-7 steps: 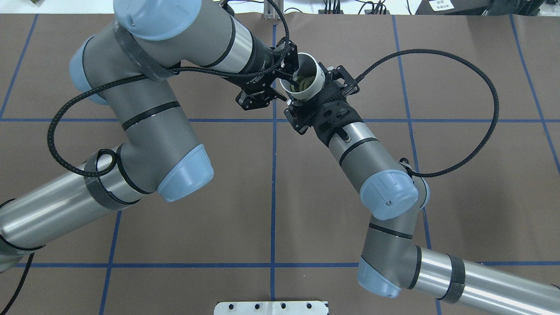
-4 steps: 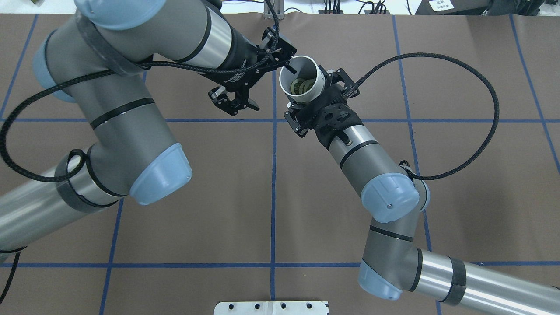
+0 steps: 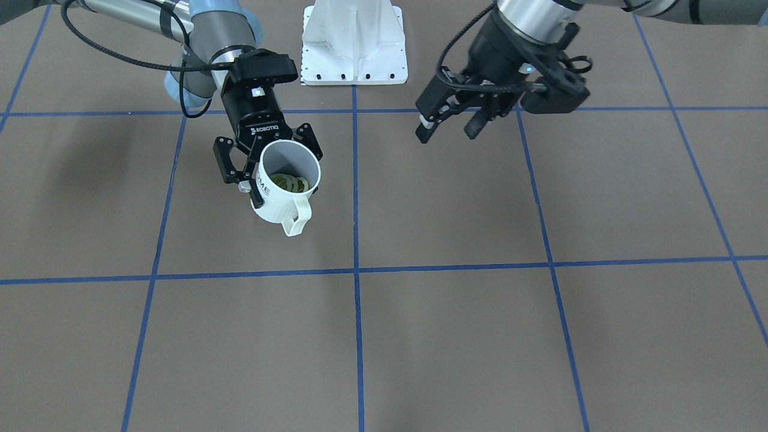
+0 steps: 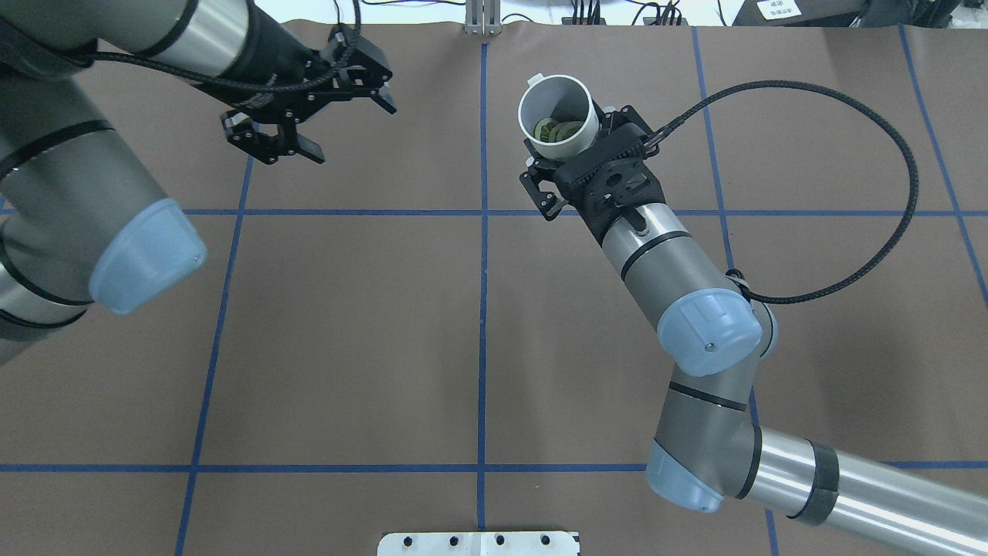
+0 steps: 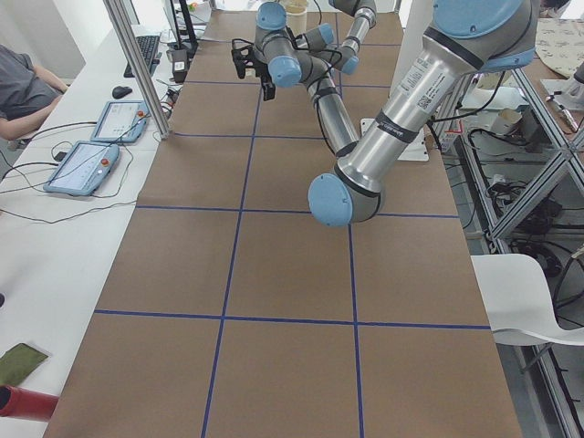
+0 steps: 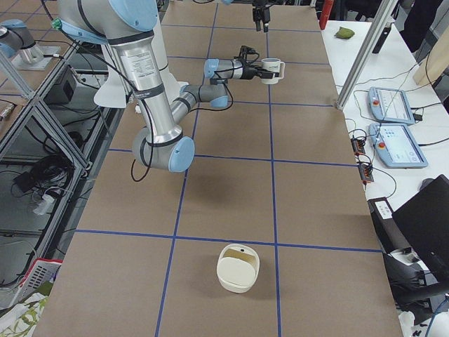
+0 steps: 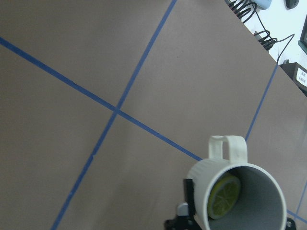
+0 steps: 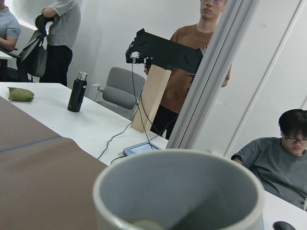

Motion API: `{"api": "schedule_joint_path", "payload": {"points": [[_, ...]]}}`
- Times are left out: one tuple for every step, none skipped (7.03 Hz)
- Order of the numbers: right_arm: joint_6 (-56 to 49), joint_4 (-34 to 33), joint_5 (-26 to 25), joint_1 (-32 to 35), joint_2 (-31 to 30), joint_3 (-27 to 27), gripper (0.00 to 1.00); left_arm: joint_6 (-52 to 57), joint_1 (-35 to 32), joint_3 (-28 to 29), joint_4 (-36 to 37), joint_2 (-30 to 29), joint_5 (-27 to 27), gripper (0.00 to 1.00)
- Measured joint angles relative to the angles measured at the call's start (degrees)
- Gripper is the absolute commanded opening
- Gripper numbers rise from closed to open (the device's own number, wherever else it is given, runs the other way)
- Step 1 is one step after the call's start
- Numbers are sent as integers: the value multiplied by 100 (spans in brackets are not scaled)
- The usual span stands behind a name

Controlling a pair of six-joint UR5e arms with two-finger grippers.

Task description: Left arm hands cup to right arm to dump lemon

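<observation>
cup [image 3: 277, 203] clamped in right gripper [image 3: 267, 157], left gripper [image 3: 448, 132] spread and empty. i'd tip it slowly so the lemon [image 3: 289, 183] slides out.

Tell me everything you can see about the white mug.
The cup is a white smooth mug, seemingly ceramic, grey inside, with black lettering partly hidden and one handle pointing away from the robot. It stands roughly upright, mouth up, apparently off the table, clamped at its sides by the right gripper. The lemon, in yellow-green slices, lies inside. Nothing else touches it.
</observation>
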Motion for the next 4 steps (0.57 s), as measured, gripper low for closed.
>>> {"api": "schedule_joint_path", "payload": {"points": [[291, 1, -113, 80, -180, 160, 0, 758, -167, -30, 161, 265, -52, 100], [537, 1, -169, 153, -442, 399, 0, 1473, -289, -42, 476, 395, -66, 100], [796, 3, -193, 224, -859, 728, 0, 2024, -377, -49, 760, 463, -68, 100], [1074, 7, -198, 295, -1359, 1079, 0, 2421, -440, -50, 902, 550, -65, 100]]}}
